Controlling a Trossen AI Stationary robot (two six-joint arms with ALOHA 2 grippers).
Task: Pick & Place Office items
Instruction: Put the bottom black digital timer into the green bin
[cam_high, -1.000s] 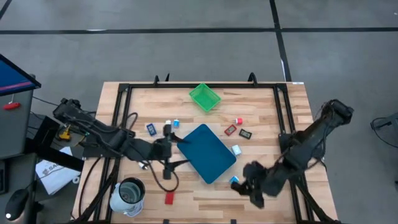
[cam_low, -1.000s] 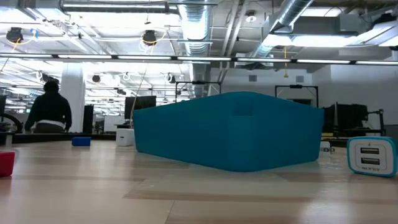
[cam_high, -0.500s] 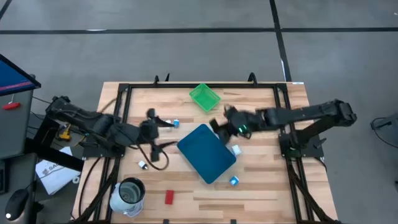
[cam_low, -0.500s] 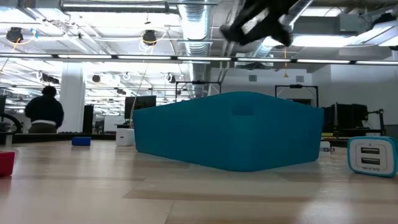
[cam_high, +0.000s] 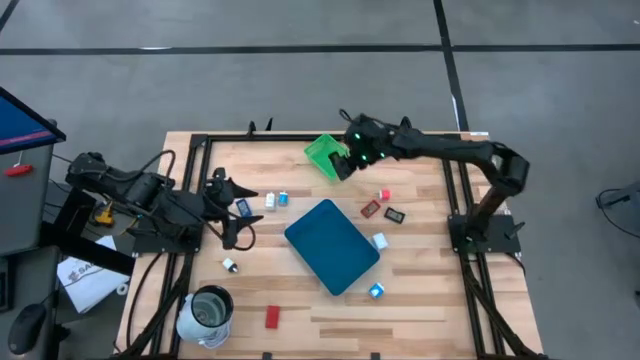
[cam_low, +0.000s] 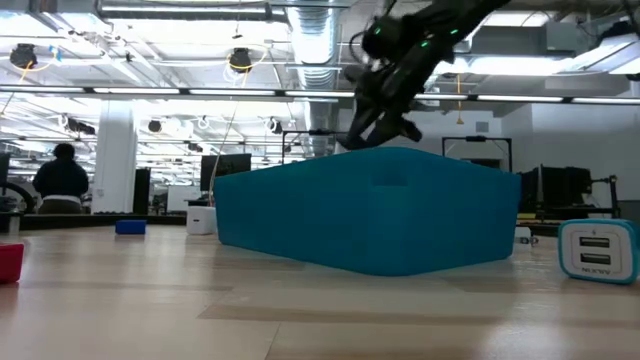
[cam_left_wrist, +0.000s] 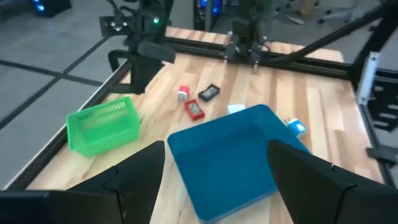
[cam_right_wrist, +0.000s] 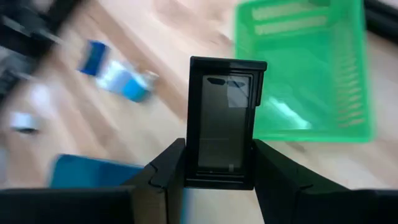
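Observation:
My right gripper hangs over the far part of the table beside the green mesh basket and is shut on a flat black rectangle. My left gripper is open and touches nothing, near the table's left side. The teal open bin stands mid-table. Other office items lie scattered on the wood: a blue piece, white-and-blue blocks, red rectangles and a black rectangle. My right gripper pinches the flat black rectangle by its two long side edges between the two fingers. Its far end sticks out past the fingertips. The fingers slant downward from above. The piece is lifted clear of the table, beside the green basket.
A metal cup stands at the near left corner. Black frame rails run along the table's left, right and far edges. Cables trail around my left arm. A person stands far off in the room behind.
My right gripper has swung from the near right of the table up and across the teal bin to the far side beside the green basket. My left gripper has drawn back from the bin's left edge toward the table's left side.

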